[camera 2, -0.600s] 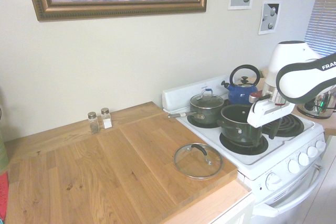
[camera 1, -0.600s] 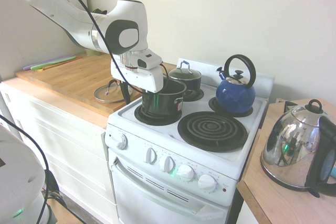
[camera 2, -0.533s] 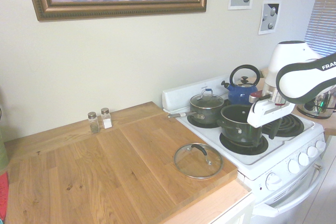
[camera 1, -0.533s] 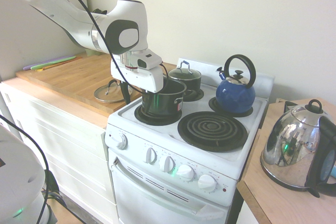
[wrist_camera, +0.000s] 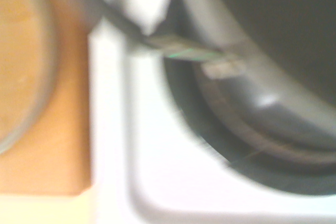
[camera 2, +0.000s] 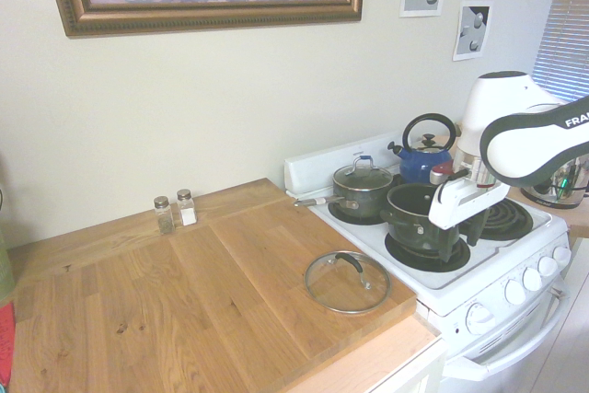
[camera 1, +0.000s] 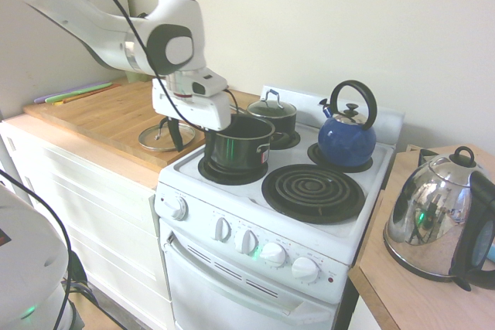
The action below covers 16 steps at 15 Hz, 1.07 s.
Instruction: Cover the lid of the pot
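Because the open, empty gripper (camera 2: 462,238) hangs close by the pot (camera 2: 414,231), a low sideways move could knock it askew. The lid (camera 2: 331,290) lies on the wooden board (camera 2: 184,310) — pinching its arched handle (camera 2: 349,261) off-centre might let it tilt or slip.

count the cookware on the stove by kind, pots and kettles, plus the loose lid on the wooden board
Pots on the stove: 2 (open pot, lidded pot)
Kettles on the stove: 1 (blue kettle)
Loose lids on the board: 1 (glass lid)
Total: 4
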{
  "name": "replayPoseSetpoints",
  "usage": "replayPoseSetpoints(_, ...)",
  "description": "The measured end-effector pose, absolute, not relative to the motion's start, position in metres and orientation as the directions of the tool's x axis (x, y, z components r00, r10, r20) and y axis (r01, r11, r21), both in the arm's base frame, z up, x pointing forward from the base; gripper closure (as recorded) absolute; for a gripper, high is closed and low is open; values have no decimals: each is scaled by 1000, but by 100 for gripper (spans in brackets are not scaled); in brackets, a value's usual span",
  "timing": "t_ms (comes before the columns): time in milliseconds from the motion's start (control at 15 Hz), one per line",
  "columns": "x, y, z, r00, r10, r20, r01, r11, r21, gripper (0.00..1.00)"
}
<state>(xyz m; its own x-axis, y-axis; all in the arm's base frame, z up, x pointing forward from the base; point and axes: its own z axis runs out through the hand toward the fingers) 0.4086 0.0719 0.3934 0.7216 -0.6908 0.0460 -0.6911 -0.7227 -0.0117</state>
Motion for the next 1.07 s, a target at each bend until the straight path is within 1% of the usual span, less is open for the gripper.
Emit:
replayPoseSetpoints(333, 386, 154, 412, 764, -643, 56, -643, -766, -16, 0)
replayPoseSetpoints(600, 386, 213, 417, 787, -614, 64, -614, -789, -20, 0)
replayPoseSetpoints(800, 415, 241, 415, 790, -609, 71, -608, -793, -35, 0)
replayPoseSetpoints(1067, 466, 245, 385, 780, -620, 83, -617, -784, -61, 0)
